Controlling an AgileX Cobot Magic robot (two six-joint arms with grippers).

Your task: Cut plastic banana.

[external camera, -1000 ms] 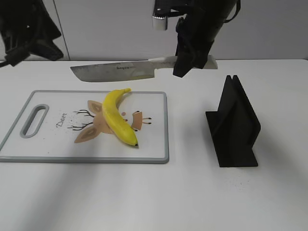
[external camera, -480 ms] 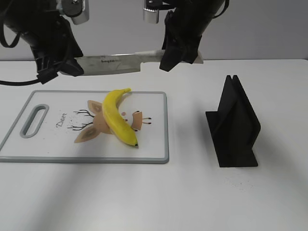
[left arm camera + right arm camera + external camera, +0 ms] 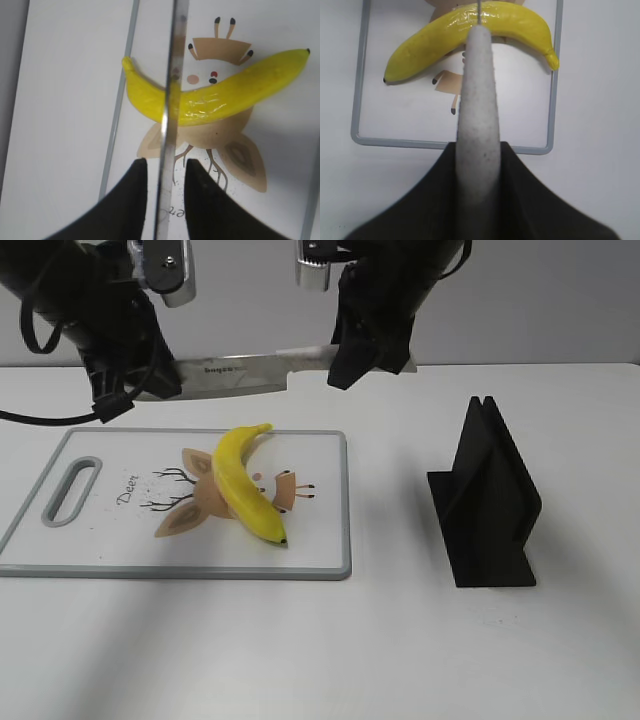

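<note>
The yellow plastic banana [image 3: 243, 485] lies whole on the white cutting board [image 3: 110, 540], over its deer print. My right gripper [image 3: 362, 352] is shut on the pale handle of a large knife [image 3: 235, 373] and holds it level in the air behind and above the banana. In the right wrist view the handle [image 3: 477, 100] sits between the jaws [image 3: 477, 165], above the banana [image 3: 425, 45]. My left gripper [image 3: 140, 385] is at the blade's tip. In the left wrist view its jaws [image 3: 165, 167] stand either side of the blade [image 3: 172, 60] with gaps, above the banana [image 3: 225, 95].
A black knife stand [image 3: 490, 500] stands on the white table to the right of the board. The board has a grey rim and a handle slot [image 3: 70, 490] at its left end. A grey wall runs behind the table.
My left arm has come in from the upper left to the blade's tip. My right gripper has carried the knife a little to the left. The banana has not moved.
</note>
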